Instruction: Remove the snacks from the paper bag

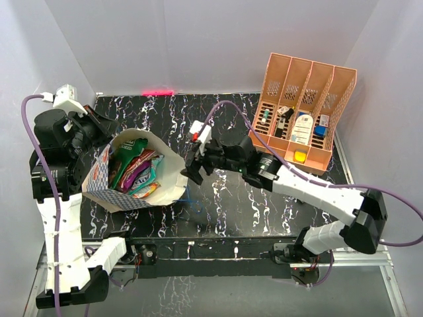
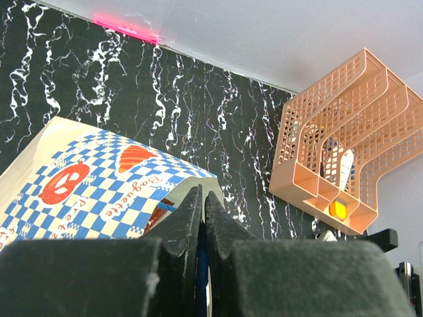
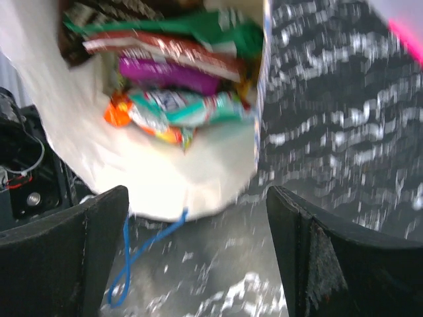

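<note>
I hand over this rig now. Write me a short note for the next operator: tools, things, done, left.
Left tool: shut, apparently pinching the paper bag at its rim; the bag lies tilted with its mouth open.
Right tool: open, empty, just in front of the bag's mouth.
Snacks: all that show are inside the bag.
Done: no snack taken out yet.
Left: reach in and take the snacks out, probably one at a time.

Paper bag [image 1: 173,175]: cream, blue-checked outside, on its side, mouth open rightward.
Snacks [image 1: 137,170]: green, red-brown, purple, teal, orange packets, piled inside it.
</note>
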Robot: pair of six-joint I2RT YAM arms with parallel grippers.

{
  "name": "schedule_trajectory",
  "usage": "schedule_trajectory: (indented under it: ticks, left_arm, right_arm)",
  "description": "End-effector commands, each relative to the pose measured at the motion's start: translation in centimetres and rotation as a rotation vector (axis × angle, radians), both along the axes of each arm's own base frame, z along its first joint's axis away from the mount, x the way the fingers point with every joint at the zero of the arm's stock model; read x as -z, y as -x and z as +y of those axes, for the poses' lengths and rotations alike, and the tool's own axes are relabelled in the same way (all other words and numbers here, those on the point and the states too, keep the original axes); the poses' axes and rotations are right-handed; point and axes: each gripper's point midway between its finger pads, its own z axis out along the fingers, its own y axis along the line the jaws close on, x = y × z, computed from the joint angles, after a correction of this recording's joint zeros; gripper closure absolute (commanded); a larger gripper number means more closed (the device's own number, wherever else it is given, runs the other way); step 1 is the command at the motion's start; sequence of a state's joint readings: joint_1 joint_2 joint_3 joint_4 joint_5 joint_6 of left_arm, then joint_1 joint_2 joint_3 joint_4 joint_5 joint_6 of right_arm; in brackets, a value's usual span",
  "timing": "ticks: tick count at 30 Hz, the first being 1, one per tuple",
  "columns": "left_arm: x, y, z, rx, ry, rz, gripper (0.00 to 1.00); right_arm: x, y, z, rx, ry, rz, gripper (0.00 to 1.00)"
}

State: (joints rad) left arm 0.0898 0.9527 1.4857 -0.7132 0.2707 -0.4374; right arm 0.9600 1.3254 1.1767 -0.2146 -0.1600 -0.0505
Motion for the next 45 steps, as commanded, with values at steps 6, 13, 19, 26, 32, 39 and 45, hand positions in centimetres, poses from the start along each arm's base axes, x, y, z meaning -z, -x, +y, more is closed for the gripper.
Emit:
schedule_trajectory:
  ticks: [6,13,19,26,32,39,45]
  left_arm:
    - [-2.6,1.9,-0.8,0.036,0.006,-0.055,1.0]
    - [-2.8,2.1,-1.3,0.049,0.038,-0.067,1.0]
    - [-2.4,2.0,-2.1,0.07,0.103,-0.045,1.0]
    - [-1.6,2.0,-2.4,0.067,0.152,-0.004,1.0]
    - [-1.4,2.1,-2.3,0.055,0.162,0.011,1.0]
    - [-1.0,2.3,-2.4,0.046,0.192,0.033,1.0]
    - [-0.6,2.3,-2.4,0.038,0.195,0.049,1.0]
  right_arm:
    - [-6.6,2.4,9.2,-0.589,-0.071,-0.609,0.19]
    - [-2.8,0.7,12.3,-0.703,0.113,-0.867,0.31]
    - [0.7,-2.7,14.5,-0.657,0.244,-0.882,0.4]
    - [4.0,-5.6,15.8,-0.625,0.358,-0.904,0.41]
    - [5.7,-6.9,16.9,-0.606,0.382,-0.925,0.54]
    - [4.6,-7.4,18.4,-0.551,0.295,-0.936,0.59]
    - [2.9,-6.7,19.6,-0.523,0.159,-0.891,0.72]
